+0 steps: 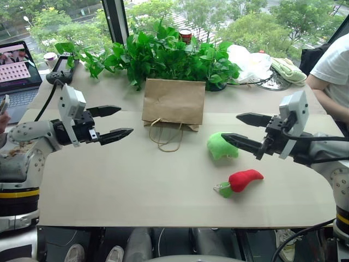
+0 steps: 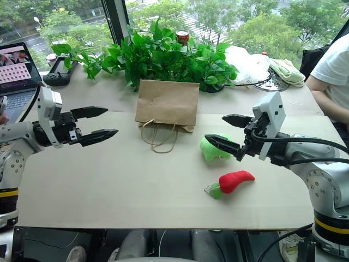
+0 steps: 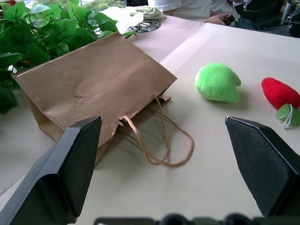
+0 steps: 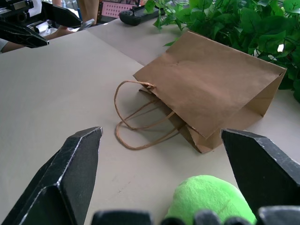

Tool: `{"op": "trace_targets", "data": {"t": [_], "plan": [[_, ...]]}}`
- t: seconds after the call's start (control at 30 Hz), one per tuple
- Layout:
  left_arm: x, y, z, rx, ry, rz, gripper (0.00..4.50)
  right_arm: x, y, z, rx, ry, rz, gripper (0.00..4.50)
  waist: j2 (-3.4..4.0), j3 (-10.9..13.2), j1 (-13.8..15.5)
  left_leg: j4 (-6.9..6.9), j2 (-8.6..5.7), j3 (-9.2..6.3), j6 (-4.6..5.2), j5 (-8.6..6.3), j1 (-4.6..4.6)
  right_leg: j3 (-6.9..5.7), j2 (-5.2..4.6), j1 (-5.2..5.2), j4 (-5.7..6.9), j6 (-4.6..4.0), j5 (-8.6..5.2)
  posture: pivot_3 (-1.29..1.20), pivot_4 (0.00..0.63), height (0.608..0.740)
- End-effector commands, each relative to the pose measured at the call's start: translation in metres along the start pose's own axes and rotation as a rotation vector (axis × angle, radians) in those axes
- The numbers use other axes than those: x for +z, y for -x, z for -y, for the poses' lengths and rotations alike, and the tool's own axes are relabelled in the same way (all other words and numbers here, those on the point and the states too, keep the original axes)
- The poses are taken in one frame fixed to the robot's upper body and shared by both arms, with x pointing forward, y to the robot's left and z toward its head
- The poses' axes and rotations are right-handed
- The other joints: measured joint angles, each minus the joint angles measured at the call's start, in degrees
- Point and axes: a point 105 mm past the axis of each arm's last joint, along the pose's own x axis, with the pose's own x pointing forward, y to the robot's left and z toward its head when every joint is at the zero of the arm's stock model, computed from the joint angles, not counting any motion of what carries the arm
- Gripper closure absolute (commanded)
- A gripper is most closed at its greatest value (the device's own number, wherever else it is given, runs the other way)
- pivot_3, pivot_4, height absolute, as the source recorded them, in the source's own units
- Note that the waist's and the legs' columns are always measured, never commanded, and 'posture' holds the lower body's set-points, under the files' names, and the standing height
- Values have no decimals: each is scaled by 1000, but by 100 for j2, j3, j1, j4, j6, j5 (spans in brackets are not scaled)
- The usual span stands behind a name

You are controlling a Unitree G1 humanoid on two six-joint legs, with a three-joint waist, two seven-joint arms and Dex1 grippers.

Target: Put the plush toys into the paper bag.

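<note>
A brown paper bag (image 1: 173, 102) lies flat on its side toward the far edge of the desk (image 1: 136, 196), just in front of a row of leafy plants (image 1: 163, 54), its mouth facing the near edge and its two cord handles (image 1: 165, 136) looped out on the desktop. The mouth looks pressed nearly shut, and nothing can be seen inside it; both toys sit outside on the desk. The green plush blob (image 1: 221, 146) rests to the right of the bag, near its handles, and the red chili plush (image 1: 244, 179) with its green stem end lies closer to the near edge, just beside the blob but apart from it. The left gripper (image 1: 112, 123) hovers over the left side of the desk with its jaws spread wide and empty; the right gripper (image 1: 244, 131) hangs above and just beside the green blob, jaws likewise spread and holding nothing. Both toys look light, soft and squashy, so a pinch across the fat middle of each body should hold without damage, though the fabric may give and slip if taken by an edge. The bag is thin, limp paper likely to slide or crumple when pushed; its upper lip or a handle looks like the place to lift so the mouth opens for loading.
</note>
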Motion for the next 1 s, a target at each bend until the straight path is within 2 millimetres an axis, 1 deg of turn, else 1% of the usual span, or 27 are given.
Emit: {"op": "trace_targets", "data": {"t": [0.03, 0.1, 0.13, 0.2, 0.23, 0.37, 0.43, 0.5, 0.57, 0.77, 0.87, 1.0], "plan": [[5, 0, -2, 3, -24, 16, 0, 8, 2, -1, -1, 26, 25, 29, 0, 0, 1, 0, 0, 0, 0, 0, 0, 0, 0, 0, 0, 0, 0, 0, 150, 740], [-6, 0, -5, 4, -46, -17, 0, 7, 2, -2, 1, 24, 19, 29, 0, 0, 1, 1, 0, 0, 0, 0, 0, -1, 0, 1, 0, 0, 0, 0, 150, 740], [-15, -1, -7, -2, -91, -52, 0, 7, 2, -2, 3, 24, 17, 29, 0, 0, 2, 1, 0, 0, 0, 0, 1, -1, 0, 1, 0, 0, 0, 0, 150, 740], [-26, -6, -12, -13, -152, -72, 0, 7, 1, -3, 7, 28, 11, 29, 1, 0, 7, 1, -1, 0, 0, 0, 3, -2, 0, 3, 0, -1, 0, 0, 150, 740], [-30, -9, -16, -14, -165, -74, 0, 7, 1, -4, 8, 29, 11, 29, 1, 0, 11, 2, -1, 0, 0, 0, 3, -3, 0, 3, 0, -1, 0, 0, 150, 740], [-48, -28, -26, -64, -349, -155, 0, 8, 0, -6, 10, 36, 6, 29, 0, 0, 44, 19, -1, -10, 1, 0, -13, -14, -1, 2, 2, -1, 0, 0, 150, 740], [-56, -45, -35, -76, -504, -204, 0, 9, 0, -8, 11, 41, 6, 29, 1, -1, 64, 28, -1, -20, 5, -3, -29, -21, 0, -2, -2, -2, 0, 0, 150, 740], [-61, -65, -37, -106, -664, -234, 0, 10, 1, -11, 11, 46, 6, 29, 1, -1, 109, 33, -4, -28, 8, -4, -36, -26, 0, -1, -4, -2, 0, 0, 150, 740], [-61, -80, -34, -135, -742, -210, 0, 11, 1, -13, 7, 49, 6, 29, 0, -1, 145, 36, -7, -36, 10, -5, -39, -27, -1, 2, -7, -1, 0, 0, 150, 740], [-58, -113, -28, -151, -959, -179, 0, 13, 1, -17, -19, 52, 18, 29, 0, -1, 130, 40, -7, -47, 19, -11, -60, -29, 2, -12, -6, -1, 1, 0, 150, 740], [-47, -130, -30, -102, -998, -140, 0, 13, 1, -20, -36, 46, 30, 29, 0, -1, 149, 43, -10, -57, 19, -10, -65, -36, 1, -10, -5, -1, 0, 0, 150, 740], [-35, -141, -31, -64, -1001, -96, 0, 12, 1, -22, -52, 40, 34, 29, 0, -1, 149, 50, -15, -65, 19, -10, -70, -36, 0, -6, -5, 3, 0, 0, 150, 740]]}}
